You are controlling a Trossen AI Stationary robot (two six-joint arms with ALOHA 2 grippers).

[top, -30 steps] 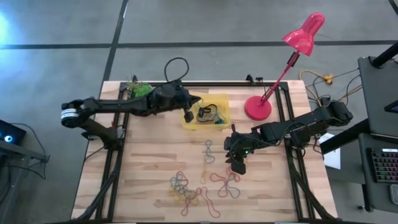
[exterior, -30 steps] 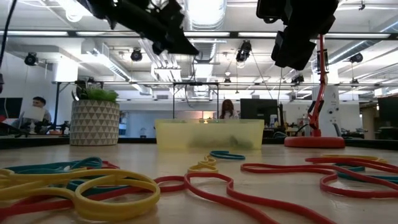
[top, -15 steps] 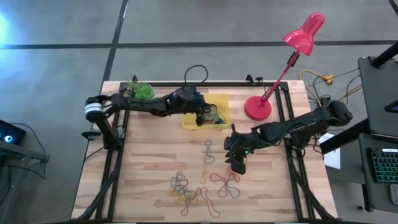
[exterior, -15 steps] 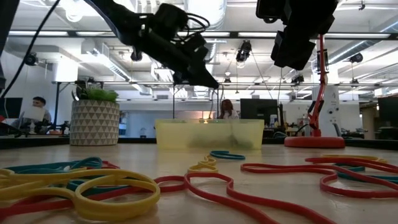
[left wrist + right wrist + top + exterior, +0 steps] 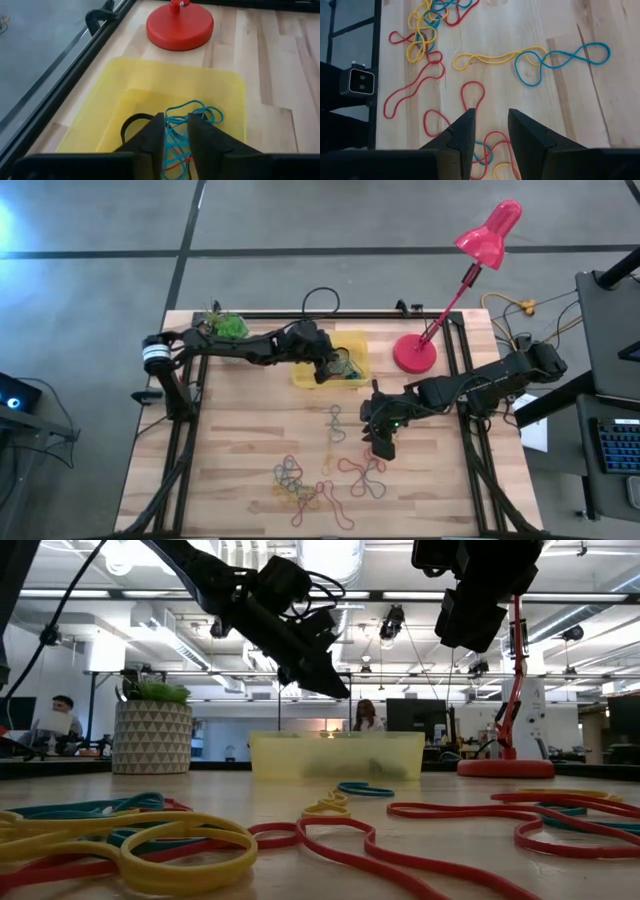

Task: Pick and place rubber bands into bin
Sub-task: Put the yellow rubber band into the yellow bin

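The yellow bin (image 5: 358,345) (image 5: 165,67) (image 5: 335,755) stands at the table's far middle and holds a blue rubber band (image 5: 197,112), a black one (image 5: 132,122) and others. My left gripper (image 5: 325,370) (image 5: 176,117) (image 5: 335,690) hangs over the bin's left part, tipped down, its fingers a little apart. More rubber bands lie loose on the wood: a tangled heap (image 5: 300,485) (image 5: 427,25), a yellow-and-blue pair (image 5: 335,425) (image 5: 530,57) and red loops (image 5: 365,475) (image 5: 475,95). My right gripper (image 5: 383,445) (image 5: 491,114) (image 5: 470,630) hovers open above the red loops, holding nothing. My left gripper's fingers (image 5: 152,135) stand on either side of strands of the blue band (image 5: 175,135), which lies in the bin. Whether they touch it I cannot tell.
A red lamp stands with its base (image 5: 415,353) (image 5: 180,25) right of the bin. A potted plant (image 5: 225,325) (image 5: 150,735) sits at the far left, and a black cable loop (image 5: 320,300) at the far edge. Black rails run along the table's sides. People sit in the room behind.
My left gripper has gone toward the table's right from the bin's left edge to over the bin, sinking closer to it and tipping further down. Most of this came early in the second.
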